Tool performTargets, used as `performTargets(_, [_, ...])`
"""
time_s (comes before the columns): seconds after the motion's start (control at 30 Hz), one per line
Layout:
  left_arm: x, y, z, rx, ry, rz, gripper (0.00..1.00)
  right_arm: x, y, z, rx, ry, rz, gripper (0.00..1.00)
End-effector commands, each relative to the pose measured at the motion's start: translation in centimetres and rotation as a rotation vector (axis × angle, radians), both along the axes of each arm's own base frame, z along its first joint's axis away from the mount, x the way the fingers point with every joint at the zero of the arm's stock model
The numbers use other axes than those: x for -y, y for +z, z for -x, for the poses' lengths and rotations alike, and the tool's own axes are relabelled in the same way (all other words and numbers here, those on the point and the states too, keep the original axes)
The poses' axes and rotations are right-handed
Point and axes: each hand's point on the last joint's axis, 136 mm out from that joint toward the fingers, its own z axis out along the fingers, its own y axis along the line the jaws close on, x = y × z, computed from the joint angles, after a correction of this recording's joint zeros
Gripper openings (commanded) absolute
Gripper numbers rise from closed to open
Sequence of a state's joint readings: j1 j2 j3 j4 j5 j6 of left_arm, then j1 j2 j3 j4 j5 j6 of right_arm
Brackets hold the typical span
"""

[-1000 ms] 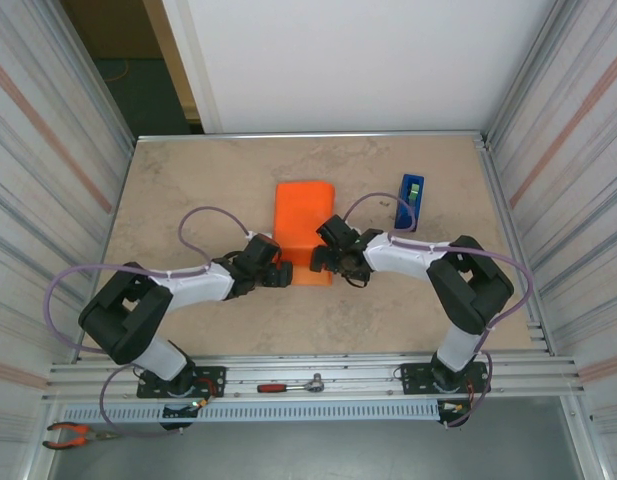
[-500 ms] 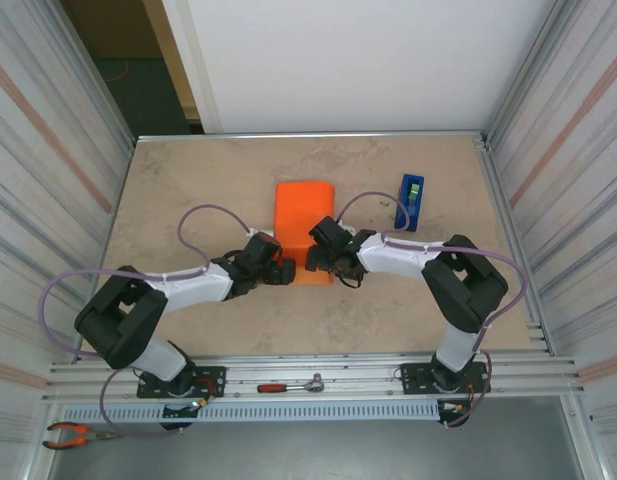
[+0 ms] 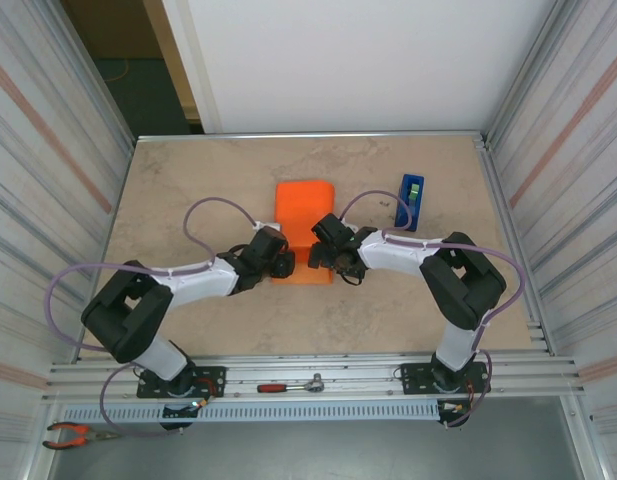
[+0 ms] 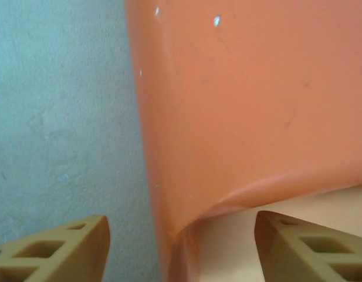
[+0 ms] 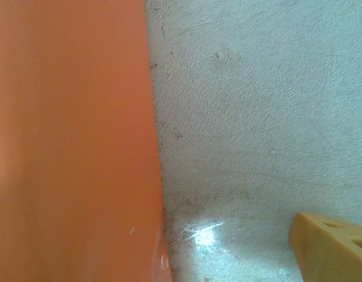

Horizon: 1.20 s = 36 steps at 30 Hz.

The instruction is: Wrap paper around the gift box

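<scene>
— Beige tabletop (image 3: 188, 190), walled bay. The paper (image 3: 301, 205) lies mid-tabletop as a folded orange bundle, w/ a blue tape dispenser (image 3: 411, 202) well apart on its rt. Gift box is inside that bundle, I reckon: it's got bulk.

— What's changed vs a sec ago?

— Left hand (image 3: 280, 266) has slid in from beside the bundle and is now right at its near-left corner. In the wrist view its fingers (image 4: 57, 249) stand apart w/ the corner fold between them, neither touching the paper yet. Right hand (image 3: 324, 262) has barely moved and sits at the near-rt edge. Its jaws are wide, one finger (image 5: 333, 247) over bare tabletop just beside the paper's edge, nothing gripped.

— Meaning for the task?

— Both hands now bracket the near end, so I'd judge the main wrap is done & the near flap is next. Left prob. pinches that corner. Sheet's thin, so the risk is a tear, or the bundle sliding or springing open. Tape untouched so far.
</scene>
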<state>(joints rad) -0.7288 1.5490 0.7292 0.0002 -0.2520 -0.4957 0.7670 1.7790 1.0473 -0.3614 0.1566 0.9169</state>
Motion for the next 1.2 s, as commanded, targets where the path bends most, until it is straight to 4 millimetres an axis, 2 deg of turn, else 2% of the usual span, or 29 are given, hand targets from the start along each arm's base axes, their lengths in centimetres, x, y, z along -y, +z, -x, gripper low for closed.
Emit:
performTargets(0.0, [0.5, 0.4, -0.6, 0.045, -0.009, -0.029, 0.55, 0.6, 0.4, -0.1, 0.002, -0.023, 0.018, 0.95])
performTargets(0.2, [0.5, -0.5, -0.5, 0.044, -0.013, -0.071, 0.52, -0.5, 1.6, 1.1, 0.019, 0.012, 0.02, 0.95])
performTargets(0.4, [0.5, -1.0, -0.5, 0.042, -0.024, -0.103, 0.44, -0.4, 1.2, 1.4, 0.017, -0.035, 0.039, 0.9])
performTargets(0.63, [0.6, -1.4, -0.4, 0.039, -0.04, -0.126, 0.38, -1.5, 1.3, 0.7, 0.026, -0.031, 0.013, 0.69])
performTargets(0.87, [0.6, -1.7, -0.2, 0.035, -0.046, -0.142, 0.36, -2.2, 1.4, 0.3, 0.026, -0.013, 0.001, 0.53])
performTargets(1.07, [0.7, -1.8, -0.1, 0.034, -0.054, -0.146, 0.32, -2.0, 0.3, 0.4, -0.006, -0.029, 0.026, 0.49])
performTargets(1.17, [0.7, -1.7, -0.1, 0.036, -0.055, -0.146, 0.32, -2.1, -0.3, 0.6, -0.02, -0.025, 0.025, 0.35])
